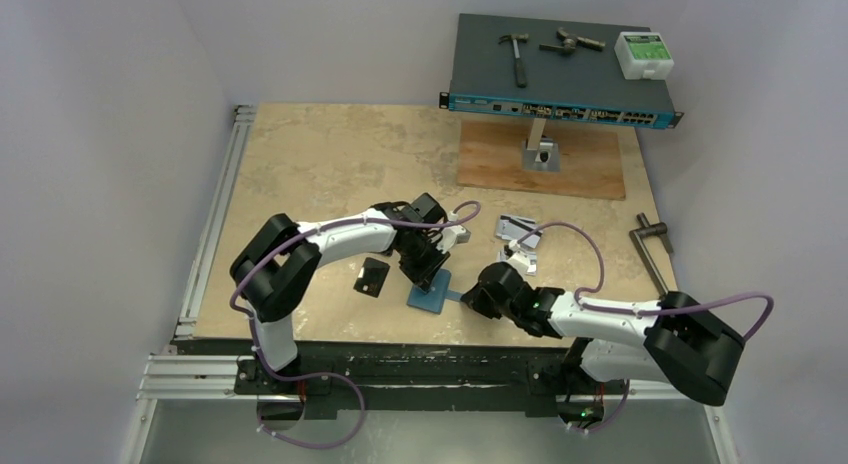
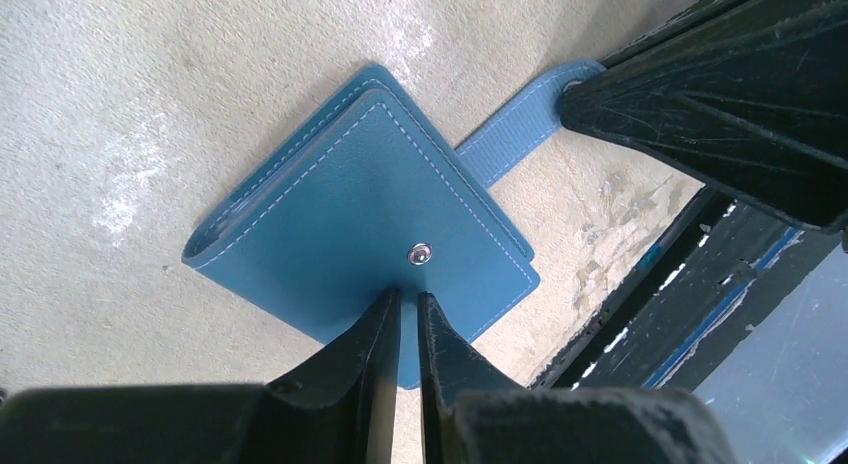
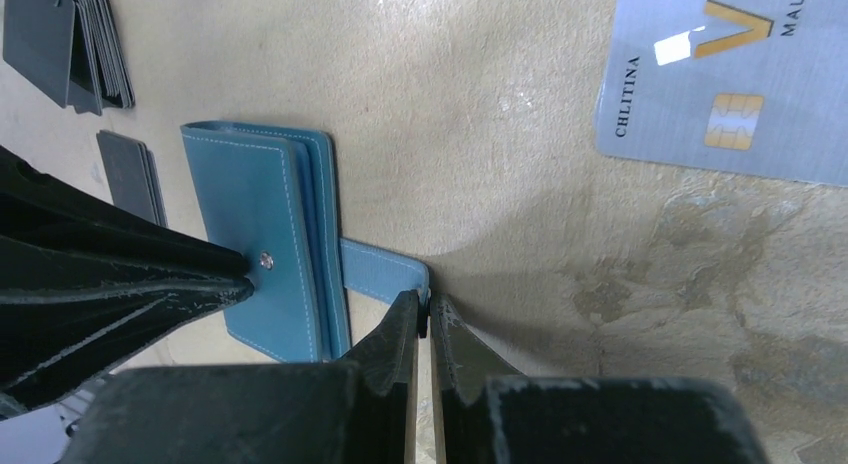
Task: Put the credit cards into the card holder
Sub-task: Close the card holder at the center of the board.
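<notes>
the card holder is lying shut on the worktop. the credit cards are lying beside it, waiting to go in. the right claw is pressing together at the tab. the left claw is looking nearly closed, but i cannot tell.

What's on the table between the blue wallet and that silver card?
Nothing; the right wrist view shows bare table between card holder and silver card.
</notes>
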